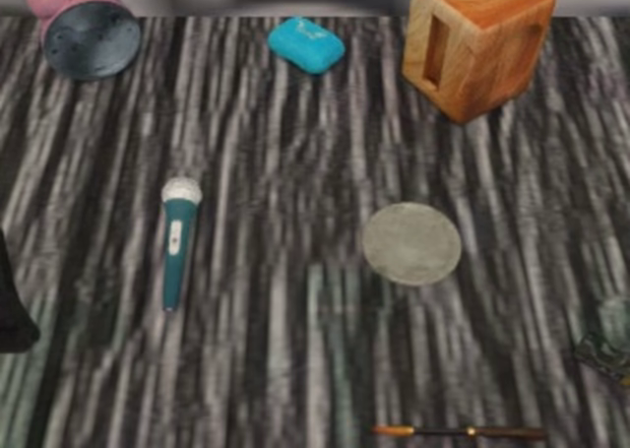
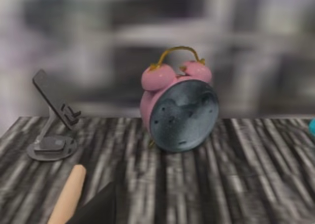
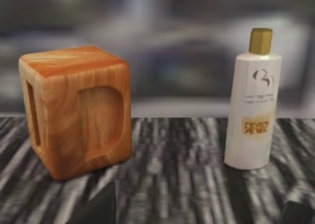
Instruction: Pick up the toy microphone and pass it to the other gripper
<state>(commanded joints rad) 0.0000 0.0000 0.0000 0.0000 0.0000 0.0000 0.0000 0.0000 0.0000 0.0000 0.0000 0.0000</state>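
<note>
Starting out, we see the toy microphone (image 1: 177, 242) lying untouched on the table's (image 1: 295, 350) left half; our left arm, at the left edge, must reach it. Finger states: cannot tell.

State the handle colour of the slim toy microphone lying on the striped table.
Teal, below a white head; the toy microphone shows best in the top view.

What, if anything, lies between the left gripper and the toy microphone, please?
Nothing visible does. The microphone lies alone on bare table, and the left arm sits at the table's left edge. The grey disc lies off to the right.
</note>
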